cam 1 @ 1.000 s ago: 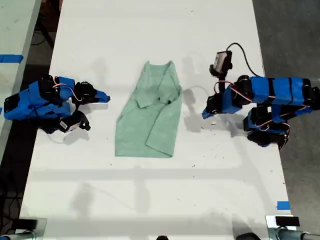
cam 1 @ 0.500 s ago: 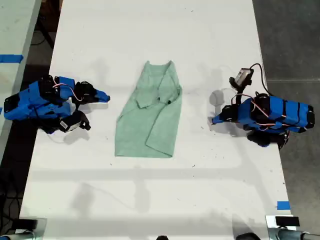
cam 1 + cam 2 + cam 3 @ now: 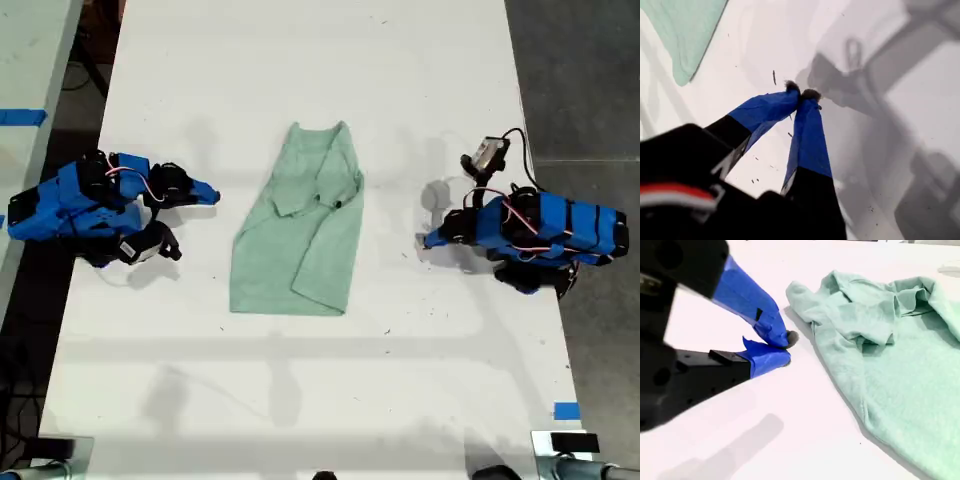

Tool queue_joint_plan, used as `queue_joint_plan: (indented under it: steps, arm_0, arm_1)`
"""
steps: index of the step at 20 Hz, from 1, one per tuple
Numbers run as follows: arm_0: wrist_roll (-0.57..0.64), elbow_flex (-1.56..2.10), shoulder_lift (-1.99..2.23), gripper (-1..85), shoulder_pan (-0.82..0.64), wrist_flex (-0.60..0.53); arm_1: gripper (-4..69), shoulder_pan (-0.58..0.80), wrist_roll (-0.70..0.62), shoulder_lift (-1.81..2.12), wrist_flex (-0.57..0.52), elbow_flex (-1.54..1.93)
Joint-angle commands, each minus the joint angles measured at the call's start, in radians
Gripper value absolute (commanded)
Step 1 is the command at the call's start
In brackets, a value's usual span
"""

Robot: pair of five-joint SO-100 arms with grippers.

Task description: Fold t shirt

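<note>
The pale mint-green t shirt [image 3: 300, 235] lies partly folded in the middle of the white table [image 3: 300, 60], collar toward the far edge, one sleeve turned in over the body. My first gripper [image 3: 425, 240] rests low at the exterior view's right, shut and empty, a short gap from the shirt's edge. In its wrist view the taped fingertips [image 3: 801, 92] meet over bare table, and a corner of the shirt [image 3: 685, 30] shows beyond. My second gripper [image 3: 213, 196] sits at the exterior view's left, shut and empty. Its tips [image 3: 785, 347] are close beside the shirt [image 3: 890, 355] without touching it.
A blue tape mark [image 3: 566, 410] sits near the table's front corner at the exterior view's right. A second table with blue tape [image 3: 22, 116] stands past the exterior view's left edge. Dark floor [image 3: 580, 80] lies beyond the table at the right.
My first arm pulled back from the shirt toward the exterior view's right and folded down low, then held still. My second arm and the shirt have not moved.
</note>
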Motion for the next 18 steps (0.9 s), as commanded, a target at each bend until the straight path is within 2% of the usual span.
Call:
queue_joint_plan:
  steps: [1, 6, 18]
  arm_0:
    - [0.015, -0.006, 0.005, -0.2, -0.005, -0.017]
    - [0.018, -0.008, 0.005, -0.2, -0.002, -0.017]
    - [0.018, -0.008, 0.005, -0.2, 0.002, -0.017]
  arm_1:
    - [1.9, -0.020, 0.018, 0.012, 0.009, 0.031]
    - [1.9, -0.034, 0.064, 0.012, 0.018, 0.029]
    - [1.9, -0.028, 0.064, 0.012, 0.020, 0.029]
